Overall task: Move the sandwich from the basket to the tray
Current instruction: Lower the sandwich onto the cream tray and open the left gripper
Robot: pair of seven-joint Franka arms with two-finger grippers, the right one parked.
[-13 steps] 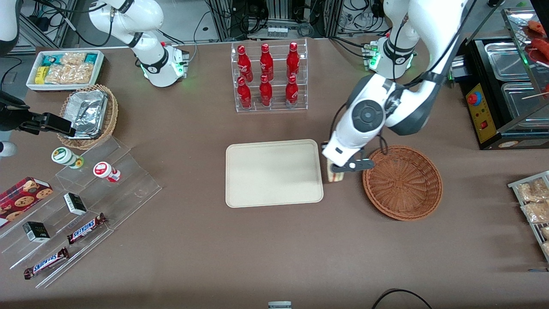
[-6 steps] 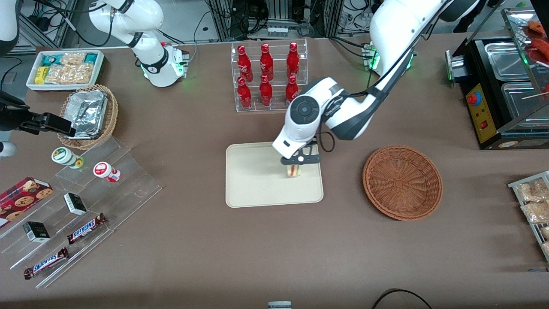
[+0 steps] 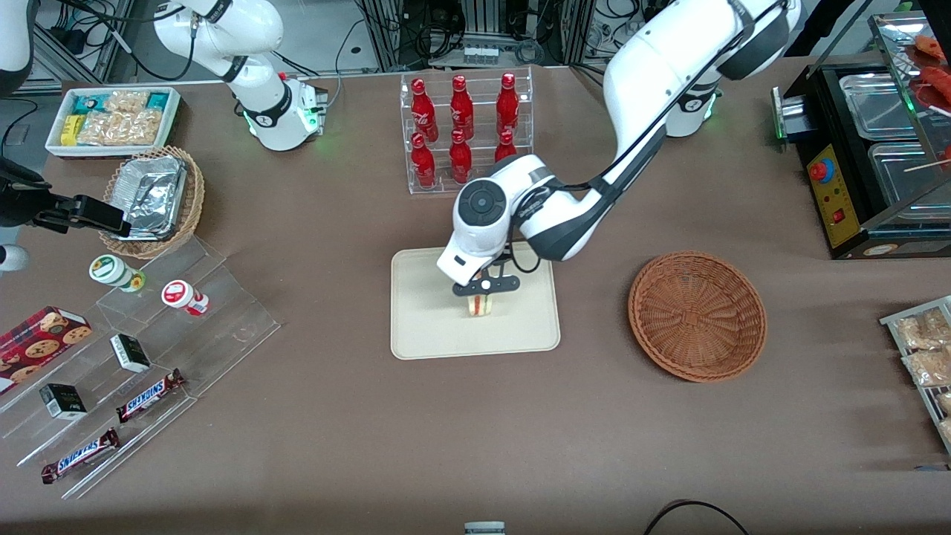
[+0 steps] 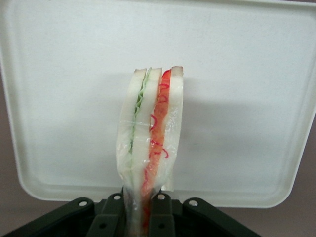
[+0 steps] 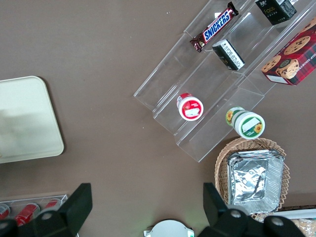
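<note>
Sandwich over the tray

I see my end effector (image 3: pixel 482 292) pinching the wrapped sandwich (image 4: pixel 150 143) upright above the tray (image 3: pixel 431 327) middle; the basket (image 3: pixel 697 316) sits toward the working arm's end of the desk.

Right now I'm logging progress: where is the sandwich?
The sandwich hangs pinched in the end effector above the middle of the tray, out of the basket.
</note>
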